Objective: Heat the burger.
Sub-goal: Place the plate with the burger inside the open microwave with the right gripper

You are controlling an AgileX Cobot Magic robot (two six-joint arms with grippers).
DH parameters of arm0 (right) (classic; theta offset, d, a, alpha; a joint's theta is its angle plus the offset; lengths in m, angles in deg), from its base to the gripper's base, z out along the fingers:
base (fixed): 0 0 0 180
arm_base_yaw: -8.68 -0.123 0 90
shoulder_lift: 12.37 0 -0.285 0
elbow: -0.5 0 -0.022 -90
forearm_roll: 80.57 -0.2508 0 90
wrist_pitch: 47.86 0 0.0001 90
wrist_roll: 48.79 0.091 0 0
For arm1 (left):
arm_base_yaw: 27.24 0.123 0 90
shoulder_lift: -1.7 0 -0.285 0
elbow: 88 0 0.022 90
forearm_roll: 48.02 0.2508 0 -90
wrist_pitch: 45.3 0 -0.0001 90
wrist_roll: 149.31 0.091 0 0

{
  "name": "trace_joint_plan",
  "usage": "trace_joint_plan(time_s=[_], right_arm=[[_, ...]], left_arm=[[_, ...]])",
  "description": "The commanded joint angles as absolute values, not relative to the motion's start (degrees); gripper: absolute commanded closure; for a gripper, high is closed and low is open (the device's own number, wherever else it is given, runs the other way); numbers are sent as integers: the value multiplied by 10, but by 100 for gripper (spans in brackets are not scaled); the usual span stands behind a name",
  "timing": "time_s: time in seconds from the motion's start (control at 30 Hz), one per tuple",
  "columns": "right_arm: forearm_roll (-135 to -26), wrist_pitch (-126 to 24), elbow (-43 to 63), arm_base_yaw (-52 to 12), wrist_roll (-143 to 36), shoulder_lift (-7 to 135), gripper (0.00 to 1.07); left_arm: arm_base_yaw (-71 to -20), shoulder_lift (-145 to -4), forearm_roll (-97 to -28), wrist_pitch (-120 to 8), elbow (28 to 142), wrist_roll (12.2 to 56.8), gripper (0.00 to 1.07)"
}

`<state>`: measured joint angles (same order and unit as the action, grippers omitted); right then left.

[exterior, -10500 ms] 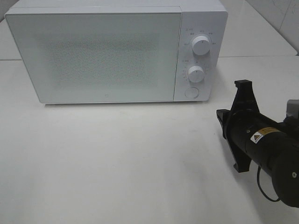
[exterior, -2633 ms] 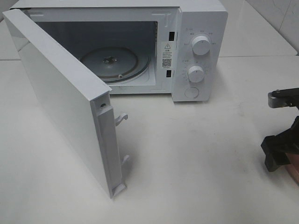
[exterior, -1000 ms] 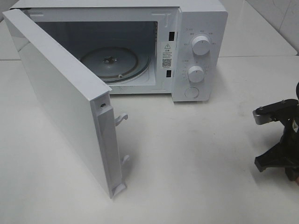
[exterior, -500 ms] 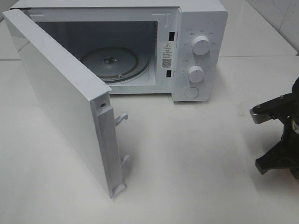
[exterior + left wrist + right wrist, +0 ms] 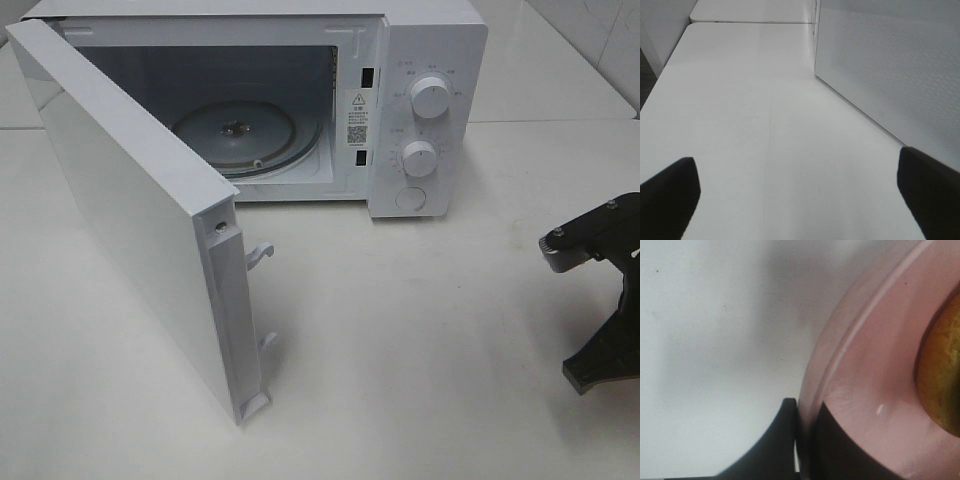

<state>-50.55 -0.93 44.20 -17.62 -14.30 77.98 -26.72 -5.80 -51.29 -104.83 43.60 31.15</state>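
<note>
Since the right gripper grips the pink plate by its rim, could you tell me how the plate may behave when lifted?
Held at one edge by the right gripper, the pink plate looks rigid but will probably tilt. Its glossy surface may let the burger slide.

boxy microwave oven (image 5: 430, 60): was white
flat oven door (image 5: 890, 65): white, finely dotted
round flat plate (image 5: 870, 355): was salmon-pink
round domed burger (image 5: 942, 370): was golden-brown
my right pincer (image 5: 807, 430): was black
</note>
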Motion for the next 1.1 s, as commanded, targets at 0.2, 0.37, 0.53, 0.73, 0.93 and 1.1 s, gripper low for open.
trace_joint_plan(time_s=[0.2,0.37,0.53,0.73,0.93,1.1], right_arm=[[-475,54,444,-244,-146,733,107],[-475,71,444,-288,-160,709,107],[-474,93,444,-337,-179,697,107],[-461,101,444,-404,-184,672,107],[-461,116,444,-448,-213,660,107],[-461,116,444,-473,-242,656,107]], left_arm=[[-267,-47,-511,-1048,434,307,7],[-267,-47,-511,-1048,434,307,7],[-267,-47,-511,-1048,434,307,7],[-267,-47,-511,-1048,434,307,7],[-267,-47,-511,-1048,434,307,7],[-267,-47,-511,-1048,434,307,7]])
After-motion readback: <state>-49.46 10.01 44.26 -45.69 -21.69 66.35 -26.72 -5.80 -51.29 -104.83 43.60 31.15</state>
